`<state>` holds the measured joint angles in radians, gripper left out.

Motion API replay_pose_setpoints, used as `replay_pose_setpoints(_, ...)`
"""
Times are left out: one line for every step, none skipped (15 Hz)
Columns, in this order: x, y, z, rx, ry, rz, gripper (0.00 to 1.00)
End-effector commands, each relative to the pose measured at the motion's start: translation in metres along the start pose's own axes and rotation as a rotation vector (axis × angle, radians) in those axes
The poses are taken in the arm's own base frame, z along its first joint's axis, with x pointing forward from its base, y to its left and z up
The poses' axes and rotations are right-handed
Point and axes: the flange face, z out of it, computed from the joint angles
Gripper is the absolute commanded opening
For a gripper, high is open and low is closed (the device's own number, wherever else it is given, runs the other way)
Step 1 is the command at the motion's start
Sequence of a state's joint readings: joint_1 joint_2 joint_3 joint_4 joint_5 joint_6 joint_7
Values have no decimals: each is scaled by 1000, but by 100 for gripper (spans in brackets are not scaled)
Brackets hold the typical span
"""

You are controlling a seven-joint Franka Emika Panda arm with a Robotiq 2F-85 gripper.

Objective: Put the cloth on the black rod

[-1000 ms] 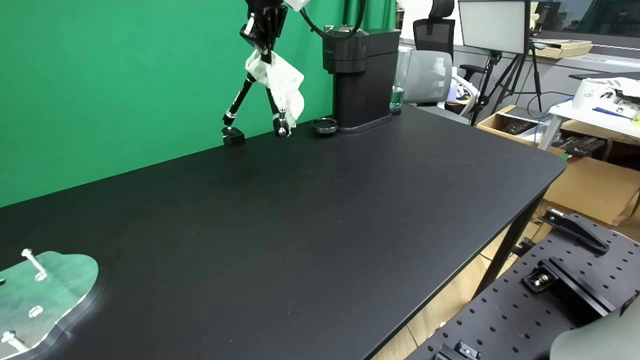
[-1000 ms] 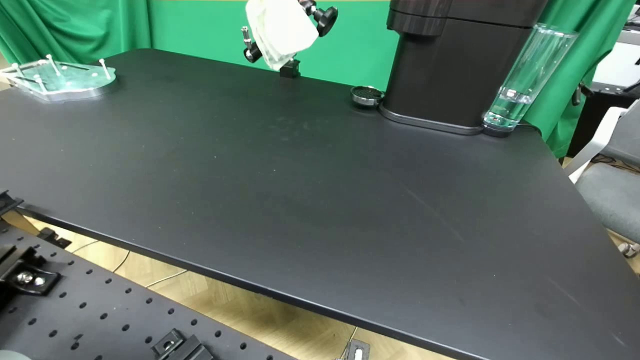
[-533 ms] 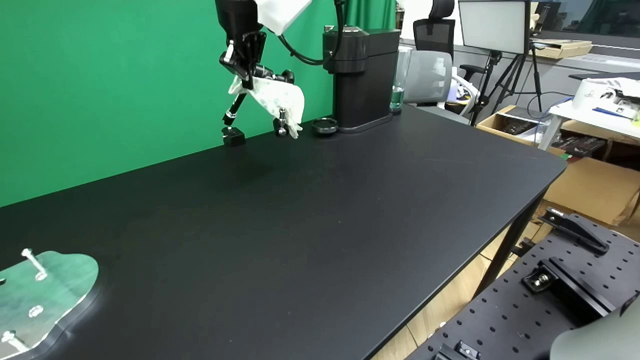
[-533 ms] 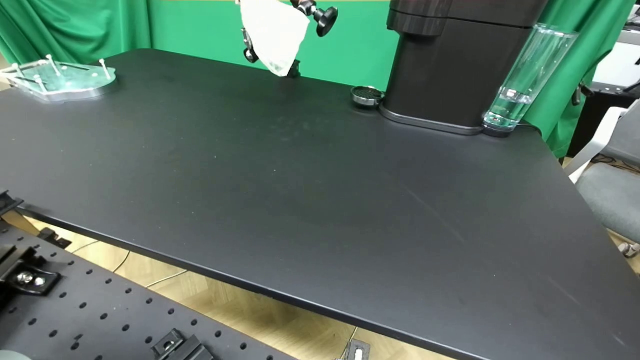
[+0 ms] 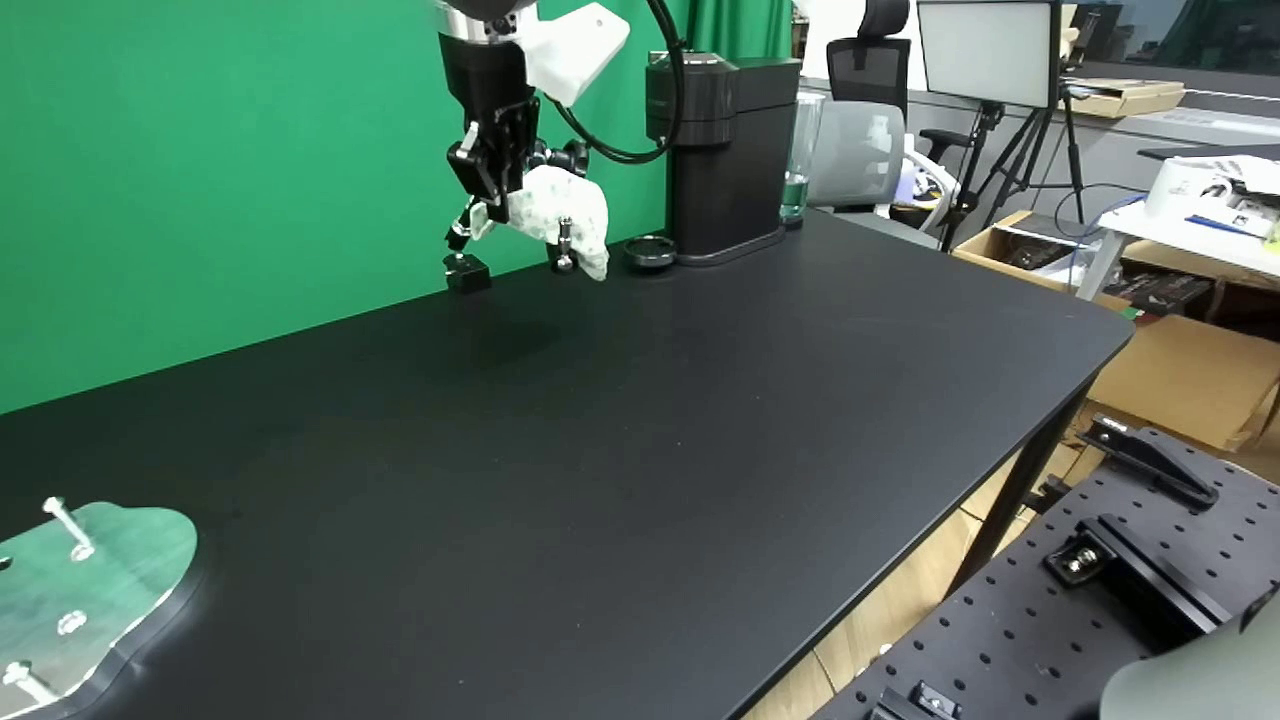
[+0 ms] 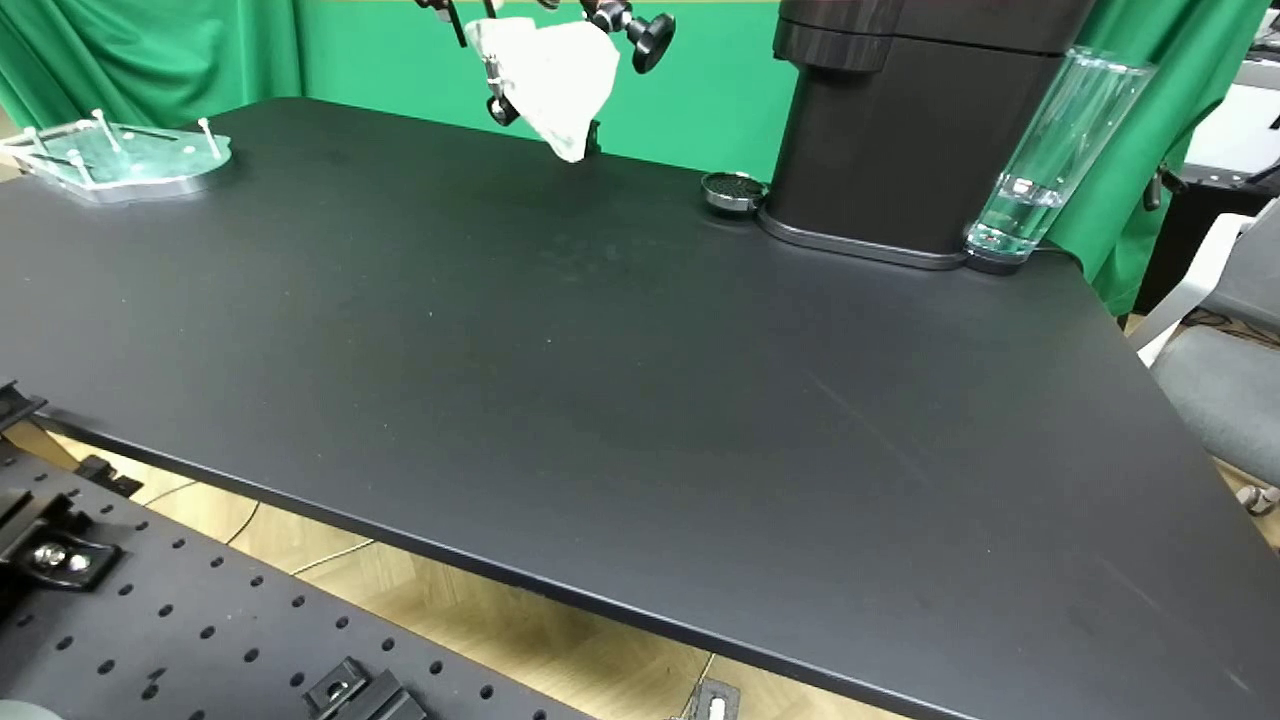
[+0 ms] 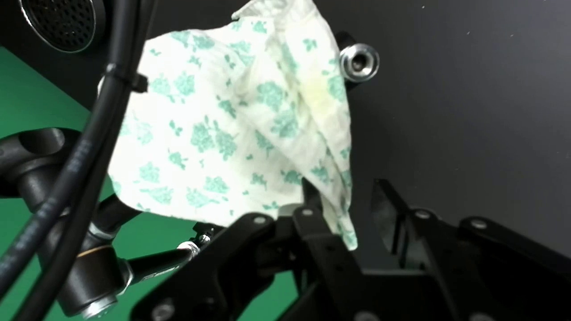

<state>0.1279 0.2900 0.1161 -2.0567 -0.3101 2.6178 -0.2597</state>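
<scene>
The cloth is white with green flowers. It lies draped over the black rod of a jointed stand in both exterior views and fills the middle of the wrist view. The silver-tipped end of the black rod sticks out past the cloth; most of the rod is hidden beneath. My gripper has its fingers apart. A folded corner of cloth lies along the inner side of one finger, with a gap to the opposite finger. The gripper is beside the cloth's near end in both exterior views.
The stand's clamp grips the table's back edge before a green wall. A black machine, a round metal strainer and a clear cylinder with water stand beyond the cloth. A clear pegged board lies at the far end.
The gripper has moved down and a little sideways beside the rod. The cloth, stretched up to the gripper before, now sags over the rod. The fingers now stand apart.
</scene>
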Motion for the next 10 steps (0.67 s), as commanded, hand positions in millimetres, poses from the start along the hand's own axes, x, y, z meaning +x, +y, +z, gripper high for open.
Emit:
replay_pose_setpoints(1,6,-5,-1,-10,-3,67)
replay_pose_setpoints(1,6,-5,-2,-10,-5,75)
replay_pose_setpoints(1,7,-5,-3,-10,-7,81)
replay_pose_setpoints(1,8,-6,-9,-9,-10,88)
replay_pose_setpoints(2,8,-8,-13,-9,-16,95)
replay_pose_setpoints(3,9,-10,-18,-6,-19,99)
replay_pose_setpoints(4,10,-13,-28,-1,-24,100)
replay_pose_setpoints(6,11,-16,-38,3,-29,100)
replay_pose_setpoints(7,12,-20,-48,9,-33,100)
replay_pose_setpoints(10,14,-25,-60,14,-41,100)
